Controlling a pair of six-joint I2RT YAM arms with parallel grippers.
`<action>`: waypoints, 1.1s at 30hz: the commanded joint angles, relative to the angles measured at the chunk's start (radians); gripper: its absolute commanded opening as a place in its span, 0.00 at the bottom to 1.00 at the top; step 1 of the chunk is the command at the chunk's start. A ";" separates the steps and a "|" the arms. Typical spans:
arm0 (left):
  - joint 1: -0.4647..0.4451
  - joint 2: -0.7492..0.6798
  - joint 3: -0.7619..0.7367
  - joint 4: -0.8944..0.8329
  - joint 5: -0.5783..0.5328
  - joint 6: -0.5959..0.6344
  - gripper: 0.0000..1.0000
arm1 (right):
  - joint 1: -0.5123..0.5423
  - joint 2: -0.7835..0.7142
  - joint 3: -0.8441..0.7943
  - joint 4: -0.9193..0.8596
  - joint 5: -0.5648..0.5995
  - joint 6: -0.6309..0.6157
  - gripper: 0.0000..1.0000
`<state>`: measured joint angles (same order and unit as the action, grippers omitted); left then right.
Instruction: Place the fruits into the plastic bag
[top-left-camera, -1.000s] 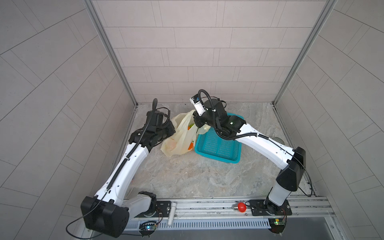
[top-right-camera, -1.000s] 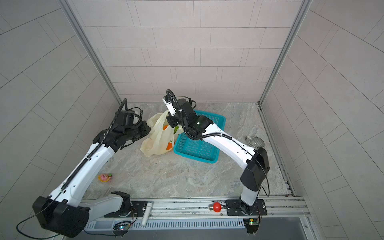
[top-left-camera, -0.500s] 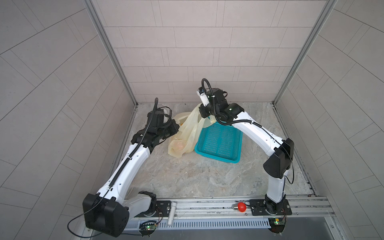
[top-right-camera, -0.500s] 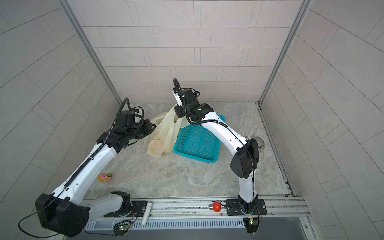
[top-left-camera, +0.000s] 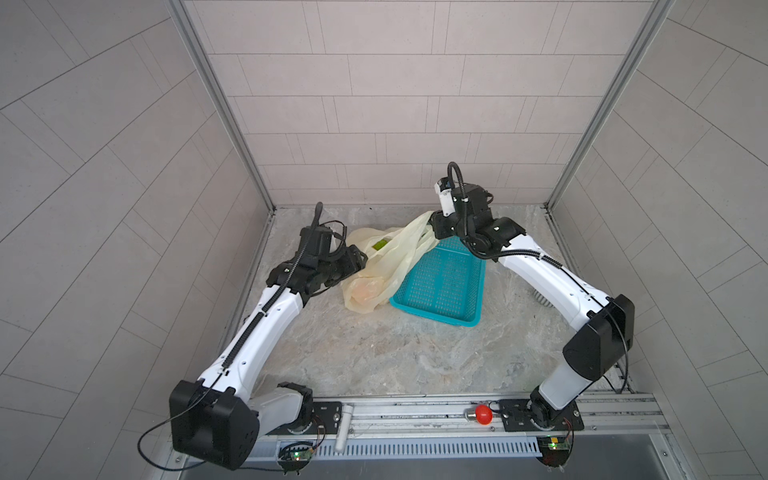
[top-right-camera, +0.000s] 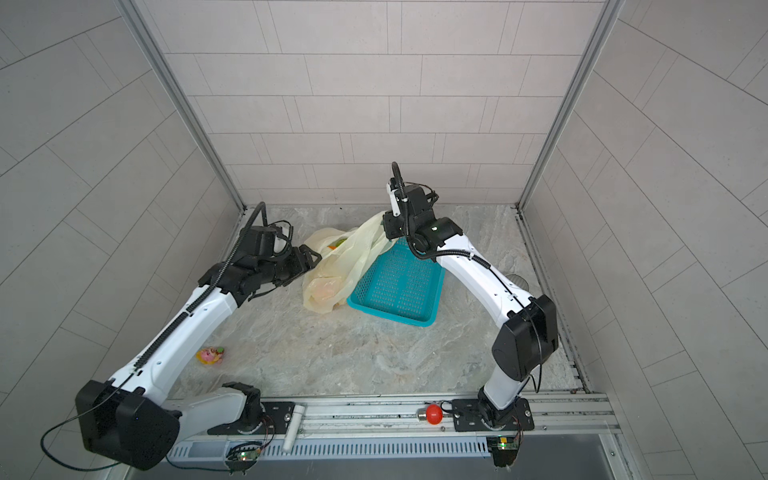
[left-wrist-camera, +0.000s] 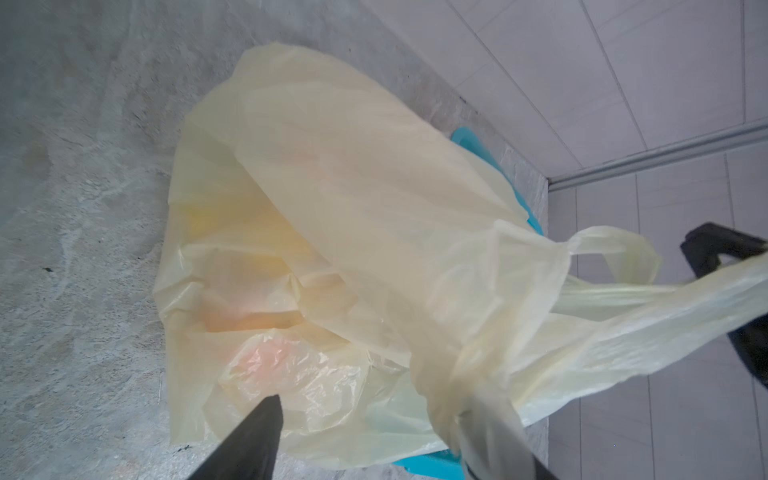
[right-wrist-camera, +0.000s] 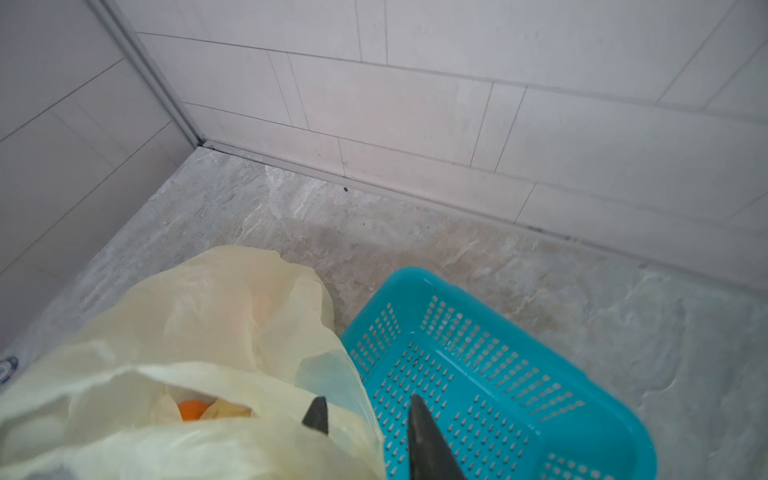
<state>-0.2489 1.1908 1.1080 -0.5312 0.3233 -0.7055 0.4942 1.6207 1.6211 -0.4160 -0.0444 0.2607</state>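
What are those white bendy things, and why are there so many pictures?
They are two robot arms. Two pictures look down from above; two come from cameras on the arms' wrists. On the stone floor lie a yellowish plastic bag, with an orange fruit showing inside, and an empty teal basket. Each arm ends in a pinching tool. The left tool and right tool both stand open, with the bag's handles seemingly draped over them.
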 joint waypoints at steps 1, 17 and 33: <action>0.007 -0.059 0.076 -0.034 -0.098 0.024 0.80 | -0.024 -0.095 -0.009 0.043 -0.027 0.017 0.54; 0.037 -0.096 0.177 -0.227 -0.537 0.090 0.81 | -0.126 -0.433 -0.376 0.009 0.060 0.083 0.70; 0.178 0.006 -0.302 0.179 -1.198 0.160 1.00 | -0.290 -0.605 -1.195 0.862 0.573 -0.146 0.99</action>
<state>-0.0784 1.1702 0.8654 -0.5194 -0.7376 -0.5766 0.2020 1.0065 0.5152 0.1349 0.4984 0.2020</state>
